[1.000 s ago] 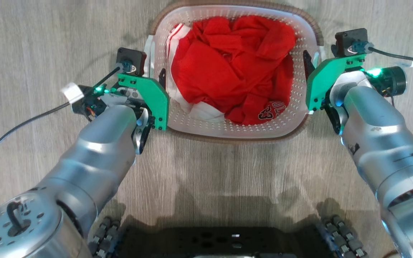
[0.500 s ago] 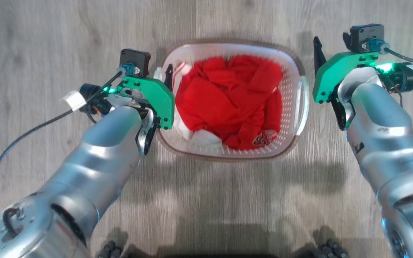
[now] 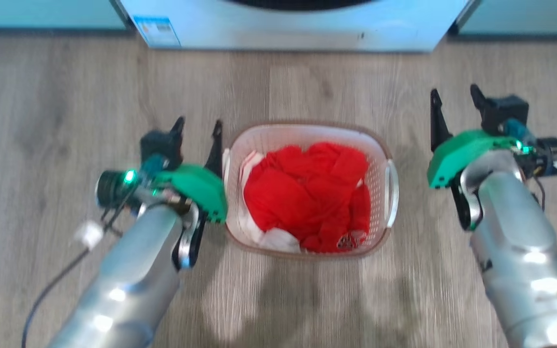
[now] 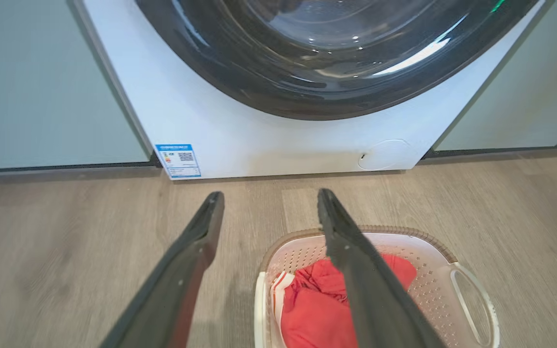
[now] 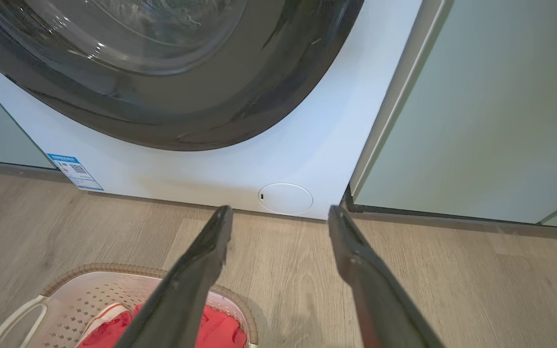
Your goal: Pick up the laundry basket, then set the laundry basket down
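**Laundry basket rests on floor, both claws open at its sides**

Head view: the laundry basket (image 3: 307, 126) stands on the wood floor (image 3: 65, 96), with a bare strip between its far rim and the washer (image 3: 298, 29) at the floor's far edge. Red clothing (image 3: 307, 193) over some white cloth (image 3: 278, 239) fills it. The left gripper (image 3: 198, 128), jaws spread and empty, hangs just beside the left handle (image 3: 226, 164). The right gripper (image 3: 454, 96), also spread and empty, is apart from the right handle (image 3: 391, 193), with open floor between.

Left wrist view: the spread jaws frame bare floor before the washer's dark door (image 4: 336, 58); one jaw crosses the basket's rim.

Right wrist view: the basket lies at lower left, and clear floor runs to the washer and a pale cabinet panel (image 5: 476, 121).
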You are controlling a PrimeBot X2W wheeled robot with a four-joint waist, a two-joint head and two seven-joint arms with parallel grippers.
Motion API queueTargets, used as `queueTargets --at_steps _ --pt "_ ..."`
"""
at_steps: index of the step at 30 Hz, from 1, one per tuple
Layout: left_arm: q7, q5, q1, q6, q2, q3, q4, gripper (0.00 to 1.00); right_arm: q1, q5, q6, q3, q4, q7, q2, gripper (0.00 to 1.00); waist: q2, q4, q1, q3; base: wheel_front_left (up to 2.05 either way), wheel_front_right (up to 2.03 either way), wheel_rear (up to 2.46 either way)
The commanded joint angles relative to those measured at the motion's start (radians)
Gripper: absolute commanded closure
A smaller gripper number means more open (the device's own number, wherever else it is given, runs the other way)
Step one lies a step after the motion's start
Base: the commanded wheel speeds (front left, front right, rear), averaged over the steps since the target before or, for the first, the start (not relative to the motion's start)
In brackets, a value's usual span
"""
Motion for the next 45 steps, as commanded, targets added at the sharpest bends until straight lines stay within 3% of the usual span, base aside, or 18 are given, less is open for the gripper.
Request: queueTargets --at_steps 1,7,19,31,45 --pt "-0.009 0.032 0.014 0.002 0.027 0.066 -0.058 0.00 0.032 -0.004 0.006 0.012 -0.053 -0.012 0.017 0.00 -0.0001 0.003 0.0002 -0.061 0.00 0.00 0.00" --pt "-0.009 0.154 0.187 -0.005 0.018 0.226 -0.216 0.00 0.165 -0.002 0.006 0.017 -0.189 -0.012 0.017 0.00 -0.0001 0.006 0.0002 -0.143 0.00 0.00 0.00" --pt "-0.009 0.278 0.418 -0.023 0.013 0.393 -0.389 0.00 0.376 0.031 0.006 0.035 -0.414 -0.012 0.017 0.00 -0.0001 -0.008 0.0002 -0.260 0.00 0.00 0.00" --pt "-0.009 0.341 0.600 -0.034 0.000 0.468 -0.516 0.00 0.569 0.044 0.006 0.011 -0.587 -0.012 0.017 0.00 -0.0001 -0.021 0.0002 -0.329 0.00 0.00 0.00" --pt "-0.010 0.353 0.647 -0.071 -0.016 0.488 -0.523 0.00 0.642 0.047 0.006 -0.022 -0.625 -0.012 0.017 0.00 -0.0001 -0.020 0.0002 -0.367 0.00 0.00 0.00"
